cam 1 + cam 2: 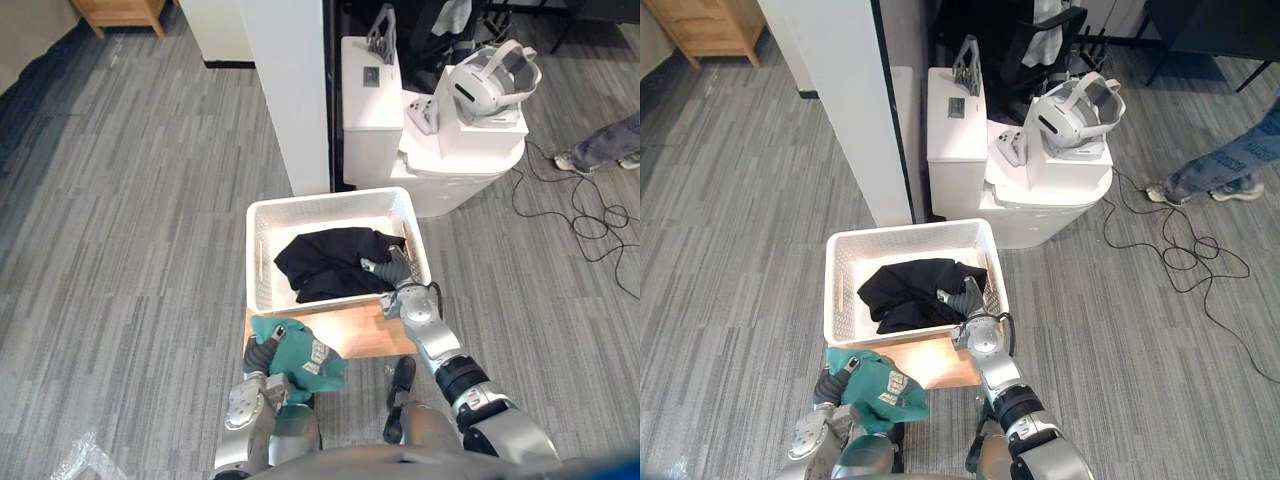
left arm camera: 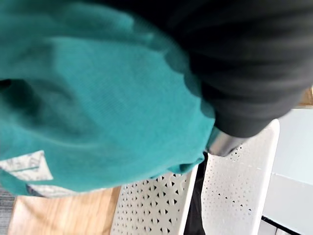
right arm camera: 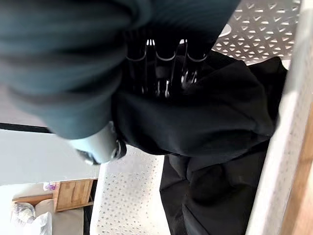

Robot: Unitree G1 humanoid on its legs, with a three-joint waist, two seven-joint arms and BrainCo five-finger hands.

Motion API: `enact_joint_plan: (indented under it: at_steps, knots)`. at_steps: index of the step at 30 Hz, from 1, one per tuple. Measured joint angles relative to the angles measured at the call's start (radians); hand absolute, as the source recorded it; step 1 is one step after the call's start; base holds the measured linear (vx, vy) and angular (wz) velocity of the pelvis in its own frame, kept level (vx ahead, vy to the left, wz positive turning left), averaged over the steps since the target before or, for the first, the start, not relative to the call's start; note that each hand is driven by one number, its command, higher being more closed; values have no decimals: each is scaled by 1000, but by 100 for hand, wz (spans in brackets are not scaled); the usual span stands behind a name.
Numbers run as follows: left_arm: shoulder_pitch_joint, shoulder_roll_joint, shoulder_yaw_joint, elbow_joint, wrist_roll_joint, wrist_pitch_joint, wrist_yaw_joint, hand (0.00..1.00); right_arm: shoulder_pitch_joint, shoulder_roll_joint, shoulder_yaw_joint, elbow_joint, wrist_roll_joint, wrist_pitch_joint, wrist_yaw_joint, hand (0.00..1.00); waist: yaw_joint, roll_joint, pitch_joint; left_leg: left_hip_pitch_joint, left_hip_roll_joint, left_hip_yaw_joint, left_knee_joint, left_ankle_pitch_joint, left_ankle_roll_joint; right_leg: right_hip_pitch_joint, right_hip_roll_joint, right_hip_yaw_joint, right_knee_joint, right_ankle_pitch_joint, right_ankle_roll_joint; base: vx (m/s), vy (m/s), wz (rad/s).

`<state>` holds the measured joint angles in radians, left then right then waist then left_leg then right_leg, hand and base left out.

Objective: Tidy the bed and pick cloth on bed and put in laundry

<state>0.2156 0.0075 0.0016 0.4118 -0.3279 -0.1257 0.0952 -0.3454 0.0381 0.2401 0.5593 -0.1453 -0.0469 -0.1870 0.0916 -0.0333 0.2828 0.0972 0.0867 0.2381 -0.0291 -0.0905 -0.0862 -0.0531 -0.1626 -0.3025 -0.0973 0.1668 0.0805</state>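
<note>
Teal cloth (image 1: pixel 292 345), pale patch (image 1: pixel 318 356) unreadable, black cloth (image 1: pixel 325 262) in basket (image 1: pixel 330 203)

black cloth (image 1: pixel 330 262) in basket (image 1: pixel 256 262), teal cloth (image 1: pixel 300 352) (bunched)

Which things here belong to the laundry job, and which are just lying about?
Job in hand:
- teal cloth, held in the left robot hand
- black cloth, with the right robot hand on it
- white laundry basket

Lying about:
- headset
- controller
- white cabinet
- wooden furniture
- person's legs
</note>
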Motion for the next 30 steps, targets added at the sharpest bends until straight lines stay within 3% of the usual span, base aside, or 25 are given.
enact_joint_plan:
  at_steps: [7,13,18,23,30]
  knots:
    - [4,-3,1,-6,17,0,0,100,6,-3,18,-267,-77,-9,-3,0,0,-17,-6,6,7,26,20,-10,-10,0,8,34,0,6,0,-19,-14,-11]
    - [30,-6,15,-30,37,4,1,100,48,-12,19,-365,-99,-21,-4,0,-5,-41,-20,5,22,49,58,-35,-6,8,22,45,0,8,-3,-38,-19,-13]
    - [48,-36,59,-47,41,4,21,100,102,-20,-13,-476,-116,-23,-12,0,-23,-44,-24,7,22,62,69,-44,-5,8,22,57,0,7,-3,-21,0,-9]
    - [79,-61,100,-49,43,5,21,100,231,-39,-137,-564,-153,-25,-18,0,-32,-44,-66,11,22,80,68,-49,-8,-1,26,73,1,7,-3,23,13,-9]
    - [117,-80,184,-192,44,9,27,100,451,-39,-404,-495,-174,-5,-69,0,-60,-40,-90,25,20,103,70,-58,-6,-1,29,95,0,7,-3,3,8,-10]
